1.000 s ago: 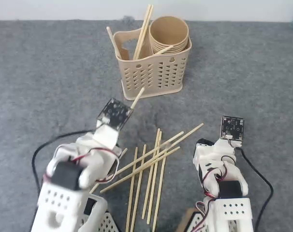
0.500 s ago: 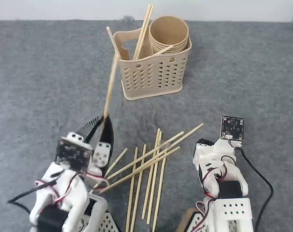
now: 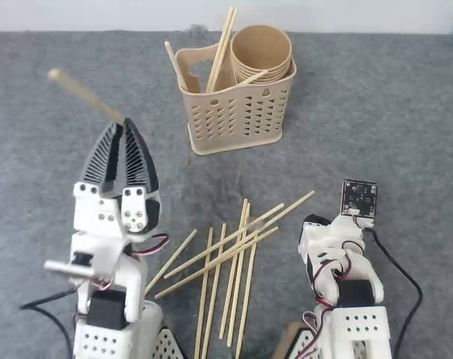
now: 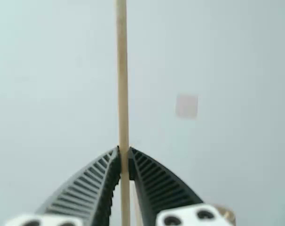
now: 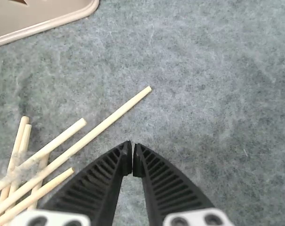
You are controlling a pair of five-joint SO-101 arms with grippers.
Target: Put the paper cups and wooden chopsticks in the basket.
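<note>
My left gripper (image 3: 124,129) is raised high over the mat, shut on a single wooden chopstick (image 3: 84,93) that sticks up and away to the left. In the left wrist view that chopstick (image 4: 122,84) runs straight out from between the black fingers (image 4: 101,176). The beige basket (image 3: 238,116) stands at the back, holding stacked paper cups (image 3: 262,51) and a few chopsticks (image 3: 223,46). Several loose chopsticks (image 3: 230,258) lie fanned on the mat between the arms. My right gripper (image 5: 132,157) rests shut and empty just above the mat, beside a chopstick tip (image 5: 133,101).
A grey carpet-like mat (image 3: 391,112) covers the table, with open room left and right of the basket. A corner of the basket base (image 5: 43,16) shows in the right wrist view. Cables trail near the arm bases.
The left arm swung up from the pile with the chopstick in its grip, tipping its free end from near the basket over to the left. The right arm stayed still.
</note>
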